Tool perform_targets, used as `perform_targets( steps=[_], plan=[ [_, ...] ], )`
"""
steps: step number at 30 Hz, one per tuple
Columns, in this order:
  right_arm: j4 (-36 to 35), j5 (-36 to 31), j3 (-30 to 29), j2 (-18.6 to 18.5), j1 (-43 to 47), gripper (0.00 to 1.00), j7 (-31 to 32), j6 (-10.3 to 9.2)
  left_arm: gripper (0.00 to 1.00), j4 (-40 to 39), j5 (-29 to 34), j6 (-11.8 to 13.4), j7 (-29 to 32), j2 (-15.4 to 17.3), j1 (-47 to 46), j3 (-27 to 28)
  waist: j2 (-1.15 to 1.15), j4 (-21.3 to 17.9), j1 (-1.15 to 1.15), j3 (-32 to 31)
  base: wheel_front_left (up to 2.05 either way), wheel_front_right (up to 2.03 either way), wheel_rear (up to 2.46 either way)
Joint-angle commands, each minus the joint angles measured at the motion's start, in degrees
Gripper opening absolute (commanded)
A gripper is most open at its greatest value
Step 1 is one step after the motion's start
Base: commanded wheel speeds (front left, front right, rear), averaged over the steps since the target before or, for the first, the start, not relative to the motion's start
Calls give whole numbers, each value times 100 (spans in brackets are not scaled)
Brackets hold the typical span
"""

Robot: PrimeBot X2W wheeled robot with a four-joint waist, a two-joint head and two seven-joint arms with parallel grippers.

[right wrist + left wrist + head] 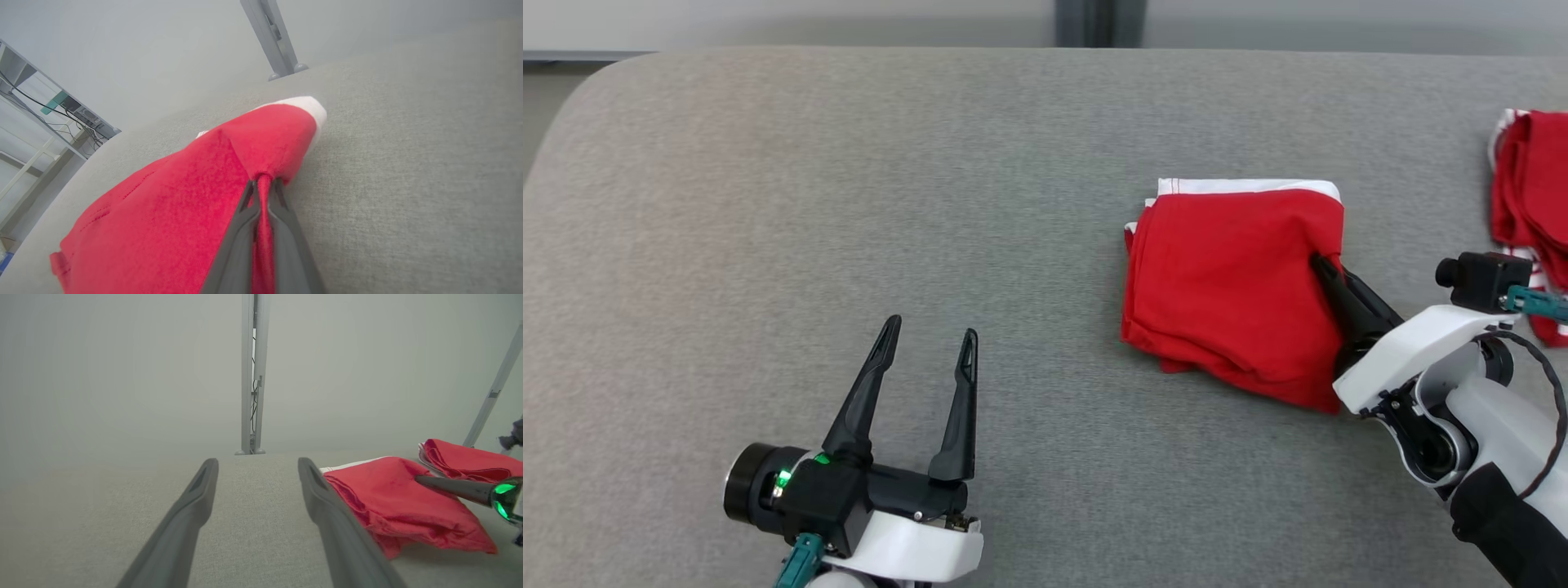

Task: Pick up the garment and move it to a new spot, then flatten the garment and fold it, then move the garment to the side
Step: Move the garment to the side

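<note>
Head view: folded red garment with white trim (pixel 1229 286) lies right of centre on grey fabric surface (pixel 849 204). Right gripper (pixel 1321 263) sits at its right edge. Left gripper (pixel 931 327) is spread, empty.

Left wrist view: fingers (pixel 184 522) bare.

Right wrist view: jaws clamped on a thin pinch, possibly the top layer only. Dragging could unfold the stack.
</note>
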Motion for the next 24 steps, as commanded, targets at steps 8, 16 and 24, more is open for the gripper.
perform_targets(
  steps=[8, 16, 24],
  plan=[
    [-129, -457, 151, 57, -314, 0, -140, 0, 100, -95, 223, -164, -22, 21, -194, 106, 0, -786, 0, 99, 0, 0, 0],
    [-455, -899, -172, 154, -222, 0, -135, 0, 100, -67, 397, -310, -22, 22, -306, 211, 0, -1419, 0, 233, 0, 0, 0],
    [-631, -1169, -304, 256, -91, 0, -132, 0, 100, -17, 561, -442, -22, 26, -340, 283, 0, -1923, 0, 306, 0, 0, 0]
  ],
)
